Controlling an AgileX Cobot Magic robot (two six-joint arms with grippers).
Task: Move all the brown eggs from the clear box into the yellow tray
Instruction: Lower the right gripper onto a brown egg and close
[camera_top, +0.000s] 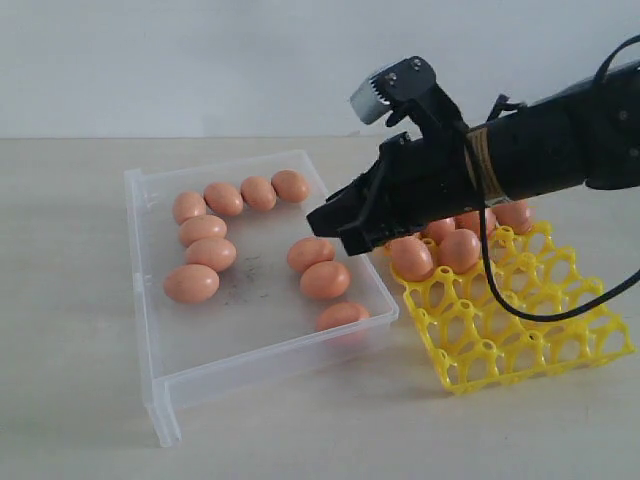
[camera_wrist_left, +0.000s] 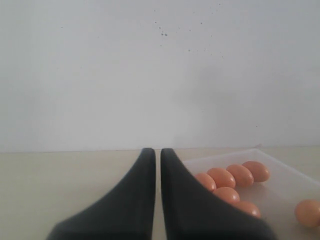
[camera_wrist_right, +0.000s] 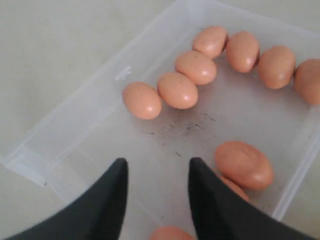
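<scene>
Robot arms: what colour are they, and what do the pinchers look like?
The right arm is a thick black tube with a tan band, a looping black cable and a grey toothed part on top. The left gripper and right gripper have smooth black tapering fingers.

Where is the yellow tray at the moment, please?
In the exterior view the yellow tray sits on the right, close beside the clear box, beneath the right arm, with brown eggs in its far cells.
</scene>
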